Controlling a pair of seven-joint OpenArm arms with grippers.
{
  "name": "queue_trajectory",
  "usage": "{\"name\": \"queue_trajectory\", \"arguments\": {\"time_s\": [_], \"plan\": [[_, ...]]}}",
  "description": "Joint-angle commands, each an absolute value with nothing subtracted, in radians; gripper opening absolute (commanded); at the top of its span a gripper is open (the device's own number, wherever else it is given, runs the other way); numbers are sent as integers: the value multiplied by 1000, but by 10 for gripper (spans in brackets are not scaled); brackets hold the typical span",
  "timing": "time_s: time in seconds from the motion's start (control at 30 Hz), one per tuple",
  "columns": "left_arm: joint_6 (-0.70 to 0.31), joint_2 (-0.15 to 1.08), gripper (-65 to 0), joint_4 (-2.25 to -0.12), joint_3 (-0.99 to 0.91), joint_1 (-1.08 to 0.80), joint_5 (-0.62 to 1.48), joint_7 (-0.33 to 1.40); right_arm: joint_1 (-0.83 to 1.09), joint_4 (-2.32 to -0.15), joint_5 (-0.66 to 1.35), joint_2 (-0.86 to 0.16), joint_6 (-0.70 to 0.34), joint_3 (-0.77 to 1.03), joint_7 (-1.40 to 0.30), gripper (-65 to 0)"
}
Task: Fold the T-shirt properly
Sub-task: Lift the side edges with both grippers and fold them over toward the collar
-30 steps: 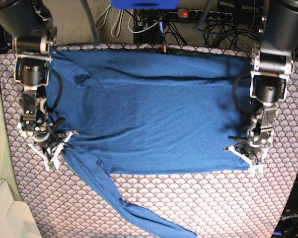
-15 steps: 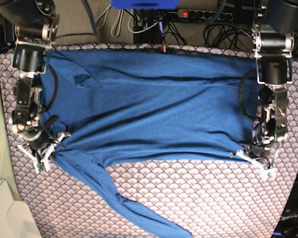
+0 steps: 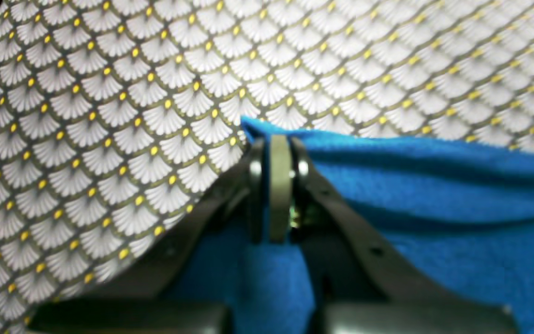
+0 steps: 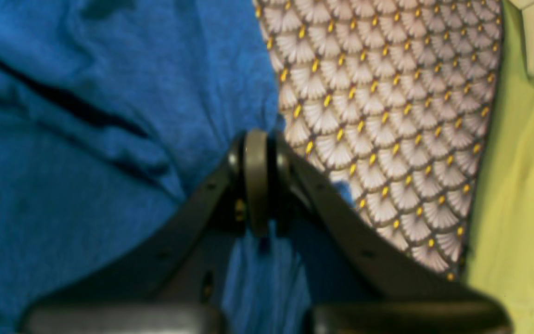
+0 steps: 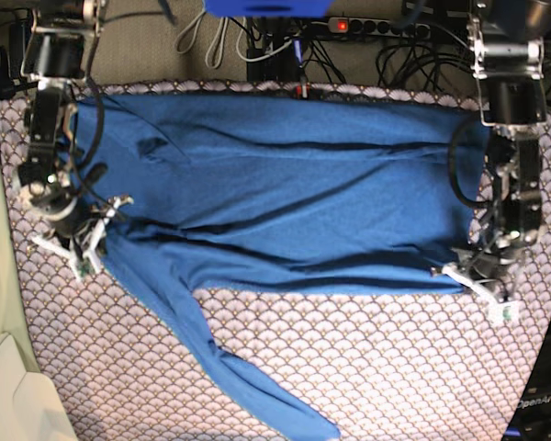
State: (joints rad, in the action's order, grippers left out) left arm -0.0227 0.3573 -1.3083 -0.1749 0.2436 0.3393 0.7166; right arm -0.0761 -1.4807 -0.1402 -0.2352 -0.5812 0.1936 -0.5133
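- Fabric first: the T-shirt [image 5: 285,193], a plain blue long-sleeved knit, lies spread across the scallop-patterned cloth [image 5: 376,367], with one sleeve [image 5: 230,367] trailing toward the near edge of the base view.
- Left gripper [image 5: 480,278], on the base view's right, has its jaws pressed tight on a corner of the shirt's near edge; the left wrist view shows blue fabric pinched at the fingertips [image 3: 280,153].
- Right gripper [image 5: 94,234], on the base view's left, is likewise clamped on the shirt near where the sleeve meets the body; the right wrist view shows the pads closed, with blue cloth on both sides of them.
- Handling, as I judge it: light, soft and limp, so it will sag and drape between the two held points and wrinkle readily; folds already run across the body.
- Best holds are probably seams and corners, where doubled fabric slips less than a single layer.
- The loose sleeve will likely drag behind any lift.
- Hard to make out: how many layers each pinch holds, since both wrist views are blurred near the jaws.
- The cuff is cut off at the frame's bottom.
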Motion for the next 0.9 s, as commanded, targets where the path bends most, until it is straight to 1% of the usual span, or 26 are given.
{"name": "queue_trajectory", "arguments": {"time_s": [0.0,0.13,0.23,0.33,0.53,0.67,0.73,0.87], "plan": [[-13,375,-646,-1331,-203,259,332,716,-85,-1518,-128,-251,-599,205,-484,-650],[-24,378,-646,-1340,-242,259,334,783,-31,-1578,-128,-248,-650,243,-484,-650],[-94,380,-646,-1340,-243,259,328,831,12,-1613,-128,-251,-677,245,-484,-650],[-150,378,-646,-1340,-291,259,326,888,53,-1653,-128,-252,-677,245,-484,-650],[-211,378,-646,-1349,-346,254,326,1003,130,-1744,-128,-252,-679,245,-484,-650],[-222,378,-646,-1420,-352,197,326,1024,163,-1770,-128,-252,-680,274,-479,-650],[-222,375,-646,-1457,-351,176,326,1032,166,-1770,-127,-254,-698,291,-479,-650],[-222,378,-646,-1503,-352,137,326,1033,168,-1770,-127,-251,-698,358,-483,-650]]}}
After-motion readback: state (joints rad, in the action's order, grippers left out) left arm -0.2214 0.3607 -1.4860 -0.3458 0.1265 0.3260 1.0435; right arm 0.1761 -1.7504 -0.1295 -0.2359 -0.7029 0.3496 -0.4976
